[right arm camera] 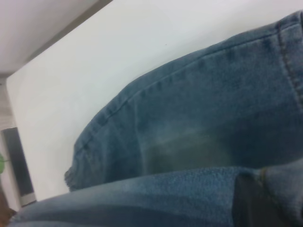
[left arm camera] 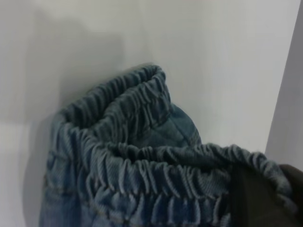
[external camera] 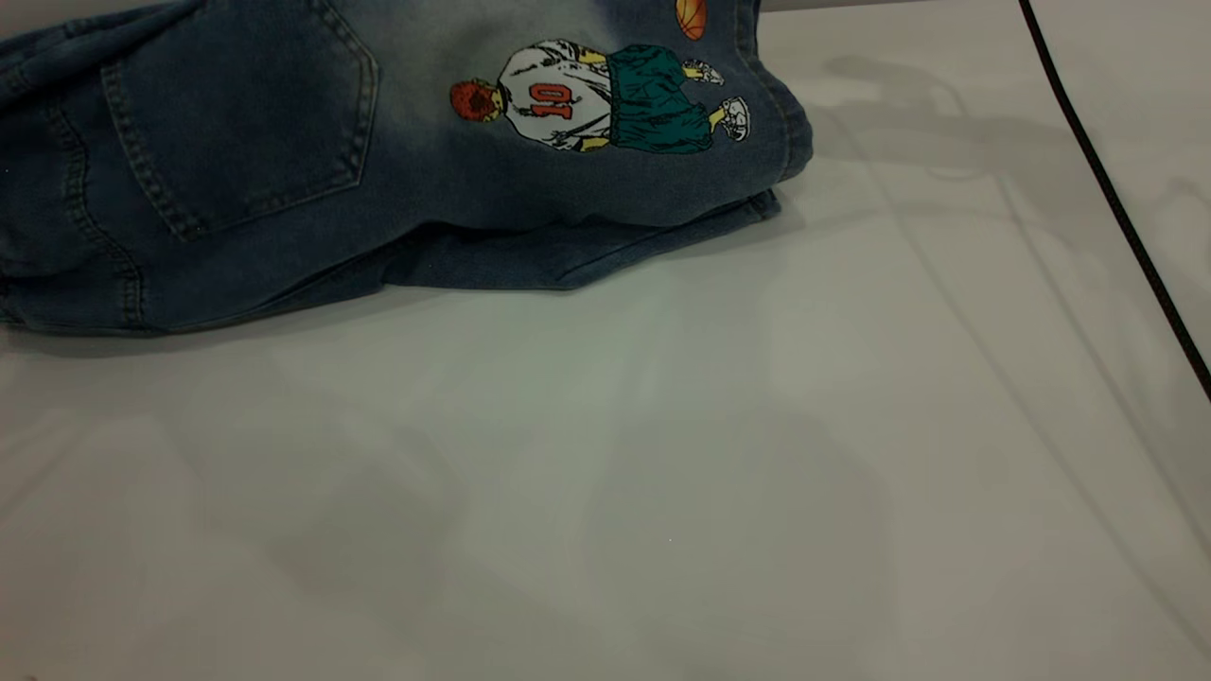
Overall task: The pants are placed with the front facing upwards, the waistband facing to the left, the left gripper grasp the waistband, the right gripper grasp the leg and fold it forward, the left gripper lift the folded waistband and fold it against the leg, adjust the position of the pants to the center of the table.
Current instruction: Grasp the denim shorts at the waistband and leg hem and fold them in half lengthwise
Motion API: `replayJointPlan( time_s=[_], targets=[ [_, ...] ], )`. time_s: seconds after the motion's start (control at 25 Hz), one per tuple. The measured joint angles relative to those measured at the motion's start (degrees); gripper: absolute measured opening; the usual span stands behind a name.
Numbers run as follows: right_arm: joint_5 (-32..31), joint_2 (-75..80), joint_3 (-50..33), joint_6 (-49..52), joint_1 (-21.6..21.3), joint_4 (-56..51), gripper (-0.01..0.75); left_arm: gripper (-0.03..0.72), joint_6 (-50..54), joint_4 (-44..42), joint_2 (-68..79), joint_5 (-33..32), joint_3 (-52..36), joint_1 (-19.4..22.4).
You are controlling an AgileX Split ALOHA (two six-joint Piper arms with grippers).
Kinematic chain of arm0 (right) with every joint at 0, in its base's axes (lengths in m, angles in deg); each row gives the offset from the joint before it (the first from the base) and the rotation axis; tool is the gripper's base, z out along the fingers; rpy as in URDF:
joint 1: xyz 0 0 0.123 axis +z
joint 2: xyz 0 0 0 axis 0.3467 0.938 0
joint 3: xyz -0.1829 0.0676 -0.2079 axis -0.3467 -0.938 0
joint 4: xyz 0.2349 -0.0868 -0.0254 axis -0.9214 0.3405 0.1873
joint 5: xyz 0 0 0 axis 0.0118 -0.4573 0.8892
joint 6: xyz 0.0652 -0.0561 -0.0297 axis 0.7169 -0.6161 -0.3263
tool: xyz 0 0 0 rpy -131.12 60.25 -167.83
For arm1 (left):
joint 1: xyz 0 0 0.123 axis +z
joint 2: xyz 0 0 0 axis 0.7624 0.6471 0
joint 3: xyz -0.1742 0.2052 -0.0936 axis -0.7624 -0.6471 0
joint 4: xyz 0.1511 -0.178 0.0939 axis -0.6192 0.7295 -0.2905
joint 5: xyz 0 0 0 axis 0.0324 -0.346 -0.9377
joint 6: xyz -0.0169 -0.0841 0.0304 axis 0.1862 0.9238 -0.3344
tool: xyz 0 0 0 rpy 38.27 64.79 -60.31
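Note:
The blue denim pants (external camera: 426, 189) lie at the far left of the table (external camera: 605, 492), folded lengthwise with the back up. The patch pocket (external camera: 236, 113) and the numbered cartoon print (external camera: 587, 99) show on top. Neither gripper appears in the exterior view. In the left wrist view the ruffled waistband (left arm camera: 142, 165) stands raised off the table, and my left gripper (left arm camera: 265, 201) is shut on its edge, with denim wrapped over a black finger. In the right wrist view my right gripper (right arm camera: 262, 203) is shut on a lifted fold of the leg (right arm camera: 213, 118).
A black cable (external camera: 1116, 208) runs diagonally down the right side of the table. The table's far edge (right arm camera: 57, 42) and a dark object (right arm camera: 16, 161) beyond it show in the right wrist view. Bare table surface spreads in front of and to the right of the pants.

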Motion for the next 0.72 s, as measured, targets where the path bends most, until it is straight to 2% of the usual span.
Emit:
replayJointPlan(
  time_s=[0.24, 0.36, 0.6, 0.72],
  targets=[
    [0.2, 0.0, 0.0, 0.0, 0.0, 2.0, 0.015, 0.14, -7.4, 0.0, 5.4, -3.2, 4.9, 0.0],
    [0.6, 0.0, 0.0, 0.0, -0.1, 3.1, 0.015, 0.214, -8.5, 0.0, 6.6, -2.7, 5.5, 0.1],
    [0.9, 0.0, 0.0, 0.0, -0.1, 3.3, 0.015, 0.423, -11.5, 0.1, 6.9, -3.2, 5.5, 0.1],
    [0.7, 0.0, 0.0, 0.0, -0.1, 3.3, 0.015, 0.456, -11.5, 0.1, 7.0, -4.1, 5.5, 0.1]
  ],
)
